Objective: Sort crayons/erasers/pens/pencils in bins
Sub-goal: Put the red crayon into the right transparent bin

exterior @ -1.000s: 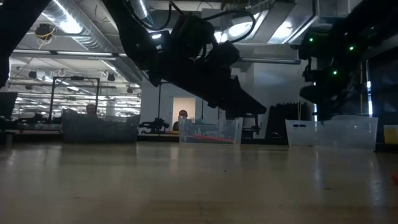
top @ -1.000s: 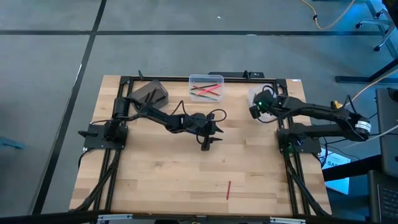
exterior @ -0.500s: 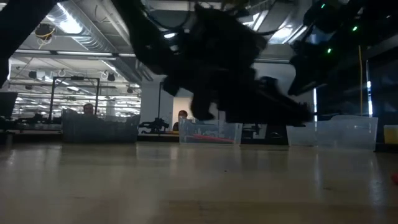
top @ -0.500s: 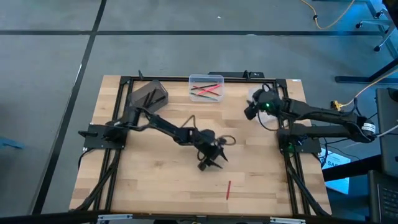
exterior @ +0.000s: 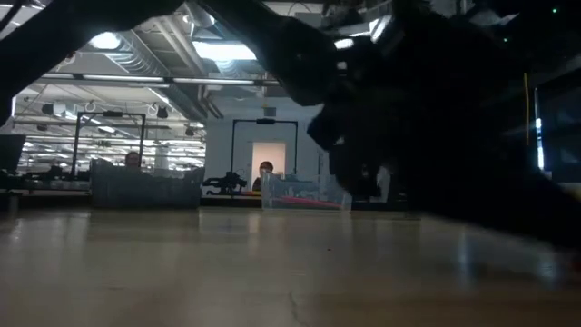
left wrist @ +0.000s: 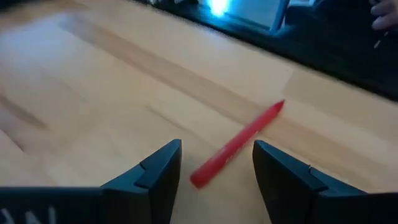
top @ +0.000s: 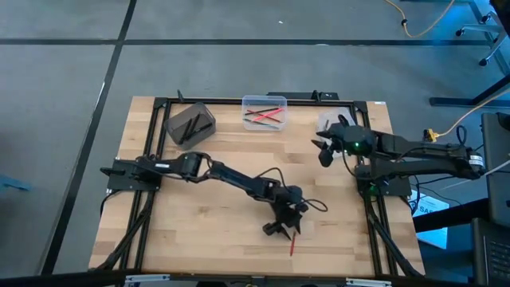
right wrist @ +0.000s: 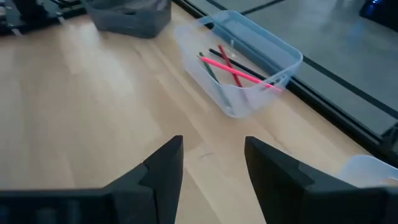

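A single red stick (top: 292, 243) lies flat on the table near its front edge. In the left wrist view the stick (left wrist: 239, 143) has its near end between the tips of my open left gripper (left wrist: 217, 150), and neither finger touches it. My left gripper (top: 284, 226) hovers just beside the stick. My right gripper (top: 322, 151) is open at the back right, beside the whitish bin (top: 328, 121). Toward the back of the table, the clear bin (top: 264, 112) holds several sticks (right wrist: 233, 68), red, pink, green and black. The dark grey bin (top: 190, 123) stands at the back left.
A black frame runs along the table's far edge and sides, with both arm bases on it. Bare wood lies left of the red stick and across the table's middle. In the low view my left arm (exterior: 436, 127) hides the right half of the scene.
My left arm has stretched out, and its gripper has travelled from the table's middle toward the near edge and the right, ending at the red stick. My right gripper has drawn back from over the whitish bin a little toward the near edge.
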You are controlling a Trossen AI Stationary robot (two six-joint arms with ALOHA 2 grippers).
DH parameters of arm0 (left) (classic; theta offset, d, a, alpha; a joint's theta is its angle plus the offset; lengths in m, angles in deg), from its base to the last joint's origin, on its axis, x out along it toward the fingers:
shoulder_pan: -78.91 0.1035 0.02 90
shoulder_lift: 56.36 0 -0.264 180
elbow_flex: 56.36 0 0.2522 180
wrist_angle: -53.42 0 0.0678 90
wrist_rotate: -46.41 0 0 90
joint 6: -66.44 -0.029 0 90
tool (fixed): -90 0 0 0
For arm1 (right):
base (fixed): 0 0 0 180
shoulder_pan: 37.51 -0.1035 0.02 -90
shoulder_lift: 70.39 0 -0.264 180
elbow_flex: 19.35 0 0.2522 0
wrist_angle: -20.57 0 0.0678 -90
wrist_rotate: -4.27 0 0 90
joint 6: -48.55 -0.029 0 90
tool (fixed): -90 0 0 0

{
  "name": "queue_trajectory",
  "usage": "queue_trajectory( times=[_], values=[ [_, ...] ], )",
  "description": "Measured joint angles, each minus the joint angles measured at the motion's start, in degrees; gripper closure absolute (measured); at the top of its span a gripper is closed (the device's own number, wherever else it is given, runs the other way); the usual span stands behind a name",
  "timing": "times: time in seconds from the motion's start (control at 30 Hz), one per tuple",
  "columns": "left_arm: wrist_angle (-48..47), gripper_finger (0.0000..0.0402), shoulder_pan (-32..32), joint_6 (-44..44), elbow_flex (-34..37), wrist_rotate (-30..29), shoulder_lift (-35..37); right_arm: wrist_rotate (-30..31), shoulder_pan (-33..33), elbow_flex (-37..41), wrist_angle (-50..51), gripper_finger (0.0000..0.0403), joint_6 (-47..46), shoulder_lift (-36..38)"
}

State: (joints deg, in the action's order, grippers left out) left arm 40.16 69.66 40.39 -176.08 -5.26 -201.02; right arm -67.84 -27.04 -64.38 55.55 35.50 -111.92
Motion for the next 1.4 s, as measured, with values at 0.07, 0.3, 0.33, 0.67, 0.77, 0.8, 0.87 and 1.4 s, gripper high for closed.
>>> queue_trajectory(
  times=[0.07, 0.3, 0.33, 0.67, 0.77, 0.8, 0.87, 1.4],
  values=[
    [-1.63, 0.021, -0.17, -0.43, -1.9, -0.03, -1.84, 0.0, -0.61, 0.0, 0.0, 0.0226, -0.09, 0.4],
    [-5.23, 0.0218, -0.02, -0.38, -3.66, -1.2, -2.79, 0.0, -1.7, 0.0, -0.21, 0.0226, -0.19, 0.45],
    [-5.77, 0.0223, -0.01, -0.41, -3.66, -1.38, -2.78, 0.0, -1.81, 0.0, -0.31, 0.0226, -0.2, 0.45],
    [-6.65, 0.0322, 0.25, -1.63, -3.6, -2.84, -2.78, 0.4, -4.16, 0.0, -0.85, 0.0226, -0.79, 0.47],
    [-6.68, 0.0355, 0.32, -1.6, -3.55, -2.89, -2.78, 0.44, -4.85, 0.0, -0.98, 0.0226, -0.79, 0.5],
    [-6.7, 0.0365, 0.34, -1.59, -3.55, -2.92, -2.78, 0.44, -5.09, 0.0, -1.15, 0.0226, -0.8, 0.5],
    [-6.8, 0.0384, 0.38, -1.59, -3.49, -2.79, -2.78, 0.46, -5.46, 0.0, -1.6, 0.0228, -0.81, 0.5],
    [-7.56, 0.0398, 1.69, 0.44, -3.16, -3.03, -1.65, 0.66, -9.27, 0.0, -6.36, 0.0269, -0.83, 5.11]
  ],
)
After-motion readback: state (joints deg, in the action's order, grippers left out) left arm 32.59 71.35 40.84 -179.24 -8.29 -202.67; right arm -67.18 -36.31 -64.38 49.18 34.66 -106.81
